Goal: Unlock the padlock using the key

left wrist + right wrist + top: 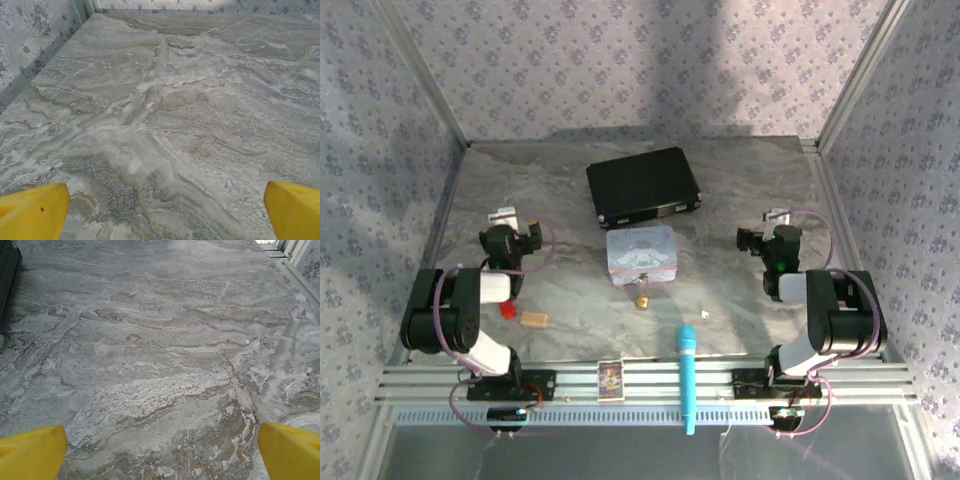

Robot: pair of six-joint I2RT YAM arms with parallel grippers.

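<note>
Left tool: spread wide, with yellow fingers at the lower corners of the left wrist view and marbled counter between them; it holds nothing.
Right tool: also spread wide, yellow fingers far apart over the counter, holding nothing. The dark edge of the case is at the left of the right wrist view.
Padlock: lies on the counter near its middle, just in front of the tin's near edge. Whether the two touch cannot be told. It is well apart from both tools.
Key: a pale speck on the counter to the right of the padlock, near it but apart, just beyond the head of the stick.
Tin: pastel, flat on the counter between the two arms, just nearer than the case.
Case: black, lid down, behind the tin.
Blocks: red block and tan block lie side by side near the left arm.
Stick: turquoise, lies across the front rail with its head toward the key.
</note>
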